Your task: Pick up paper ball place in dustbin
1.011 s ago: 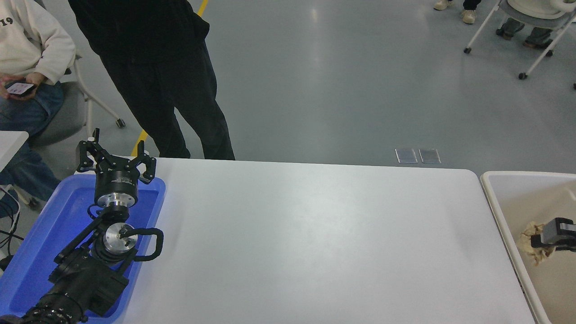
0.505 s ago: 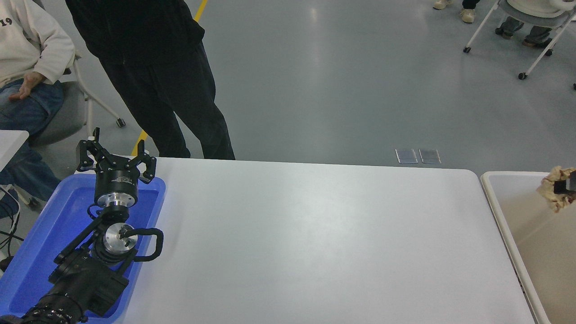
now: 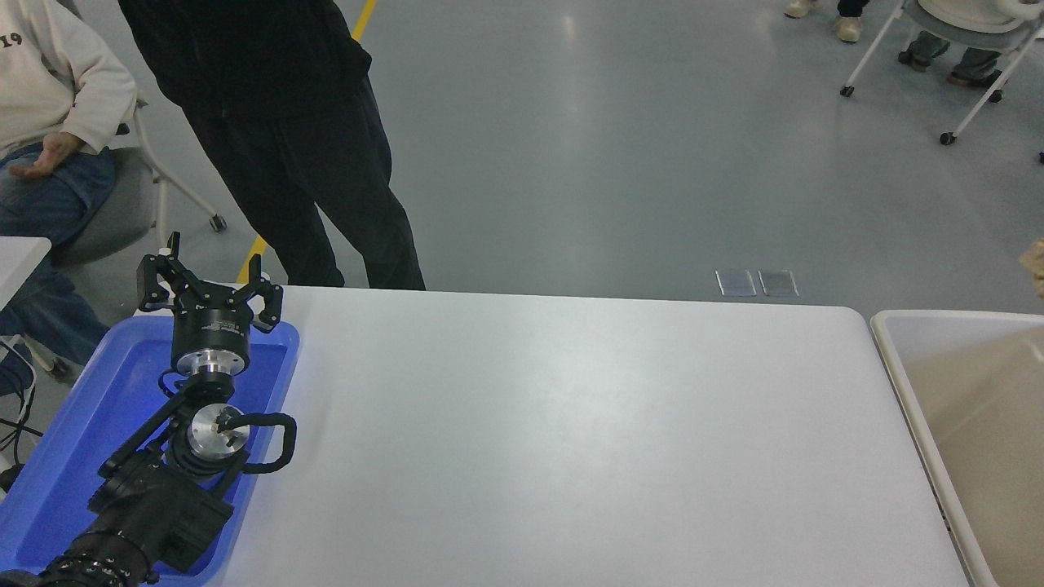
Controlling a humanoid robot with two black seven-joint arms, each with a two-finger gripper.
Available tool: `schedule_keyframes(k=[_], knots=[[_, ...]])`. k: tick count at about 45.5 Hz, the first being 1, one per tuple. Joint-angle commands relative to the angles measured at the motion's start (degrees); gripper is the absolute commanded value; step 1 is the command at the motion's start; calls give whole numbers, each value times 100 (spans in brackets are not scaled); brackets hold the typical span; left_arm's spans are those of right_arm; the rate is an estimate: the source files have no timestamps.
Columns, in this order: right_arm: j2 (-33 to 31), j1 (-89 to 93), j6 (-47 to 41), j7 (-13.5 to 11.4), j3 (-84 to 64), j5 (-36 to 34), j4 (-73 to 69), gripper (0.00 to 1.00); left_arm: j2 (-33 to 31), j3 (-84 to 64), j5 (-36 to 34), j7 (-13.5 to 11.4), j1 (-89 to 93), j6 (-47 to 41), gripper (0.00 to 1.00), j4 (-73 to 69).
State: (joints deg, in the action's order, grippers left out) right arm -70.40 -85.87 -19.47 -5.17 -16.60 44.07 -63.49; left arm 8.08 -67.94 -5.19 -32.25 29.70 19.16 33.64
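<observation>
Left arm parked lower left over shallow glossy blue tray (image 3: pixel 49 481); left gripper (image 3: pixel 210 287) spread open, nothing between its black fingers. White table (image 3: pixel 571 440) smooth, matte, rounded corners. Dustbin (image 3: pixel 893 359) off the table's right end: cream plastic, rounded pale rim, smooth deep walls. Paper ball (image 3: pixel 1036 262) is only a tan crumpled sliver at the right edge, above the bin's far rim, mostly cut off. Right gripper out of view. Far side: person in black (image 3: pixel 277 122) standing, seated person (image 3: pixel 49 98) at left.

Paper ball (image 3: pixel 1037 262) cut off at R edge, only sliver; dustbin (image 3: pixel 897 359) partly cropped.
</observation>
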Motion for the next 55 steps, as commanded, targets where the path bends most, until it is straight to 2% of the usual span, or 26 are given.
schedule_keyframes(k=[1, 17, 24, 35, 55], knots=[[1089, 975, 1595, -2, -63, -1127, 1347, 0, 0, 0, 0, 0, 0, 0, 99, 2], [2872, 2873, 1895, 77, 621, -2877, 4176, 0, 0, 0, 0, 0, 0, 0, 99, -7], [3638, 3471, 1886, 68, 1509, -3088, 5522, 0, 0, 0, 0, 0, 0, -9, 99, -7], [3920, 4095, 1991, 51, 2582, -3308, 5761, 0, 0, 0, 0, 0, 0, 0, 99, 2], [4333, 5229, 2044, 95, 2740, -4415, 5769, 0, 0, 0, 0, 0, 0, -9, 99, -7]])
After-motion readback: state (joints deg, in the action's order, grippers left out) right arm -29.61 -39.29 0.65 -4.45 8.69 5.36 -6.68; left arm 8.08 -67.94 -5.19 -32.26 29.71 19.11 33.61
